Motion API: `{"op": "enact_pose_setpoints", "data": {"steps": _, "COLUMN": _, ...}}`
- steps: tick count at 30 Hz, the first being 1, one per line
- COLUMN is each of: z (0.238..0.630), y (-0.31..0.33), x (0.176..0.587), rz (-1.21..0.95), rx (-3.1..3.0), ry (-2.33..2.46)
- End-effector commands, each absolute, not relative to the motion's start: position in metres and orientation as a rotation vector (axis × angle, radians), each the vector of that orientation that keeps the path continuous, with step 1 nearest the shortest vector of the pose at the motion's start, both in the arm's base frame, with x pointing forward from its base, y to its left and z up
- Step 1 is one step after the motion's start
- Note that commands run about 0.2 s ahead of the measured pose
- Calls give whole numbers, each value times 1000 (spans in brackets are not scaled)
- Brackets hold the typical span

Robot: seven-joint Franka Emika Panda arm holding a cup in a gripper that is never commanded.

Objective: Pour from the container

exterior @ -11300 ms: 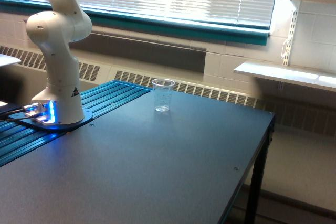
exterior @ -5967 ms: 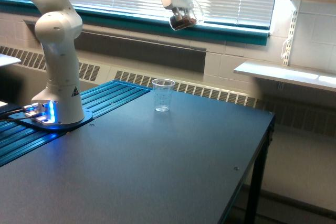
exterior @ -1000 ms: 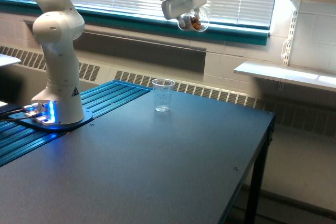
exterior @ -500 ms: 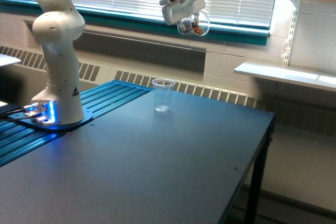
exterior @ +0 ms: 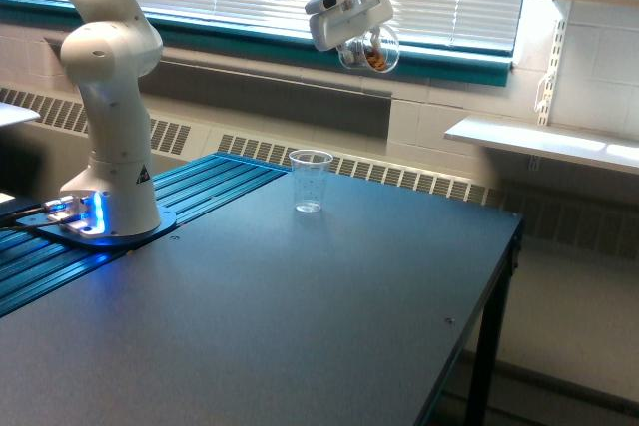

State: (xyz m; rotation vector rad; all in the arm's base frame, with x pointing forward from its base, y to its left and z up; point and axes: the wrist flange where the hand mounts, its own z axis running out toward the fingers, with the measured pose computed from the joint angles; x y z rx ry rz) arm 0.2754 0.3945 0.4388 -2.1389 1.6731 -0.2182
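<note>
My tool point(exterior: 351, 35) pinches the container point(exterior: 370, 48), a clear rounded vessel holding brown pieces, tilted high above the plastic cup point(exterior: 311, 181), which stands upright on the dark table point(exterior: 300, 326).

A small, clear, rounded glass-like container point(exterior: 370, 49) hangs high in the air at the far side of the scene, in front of the window blinds, a little toward the exterior view's right of the middle. Brown nut-like pieces show through its wall, gathered in the lower right part of the bowl. The vessel is tilted well off upright. It sits well above the dark tabletop and touches nothing below it. Its mouth cannot be made out clearly.
</note>
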Motion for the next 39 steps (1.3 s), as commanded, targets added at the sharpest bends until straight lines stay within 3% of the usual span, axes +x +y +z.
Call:
{"op": "enact_pose_setpoints", "data": {"steps": 1, "z": 442, "y": 397, "x": 283, "rz": -182, "rx": -2066, "ry": 1723}}
{"op": "enact_pose_setpoints", "data": {"steps": 39, "z": 440, "y": 412, "x": 291, "rz": -81, "rx": -1934, "ry": 1845}}
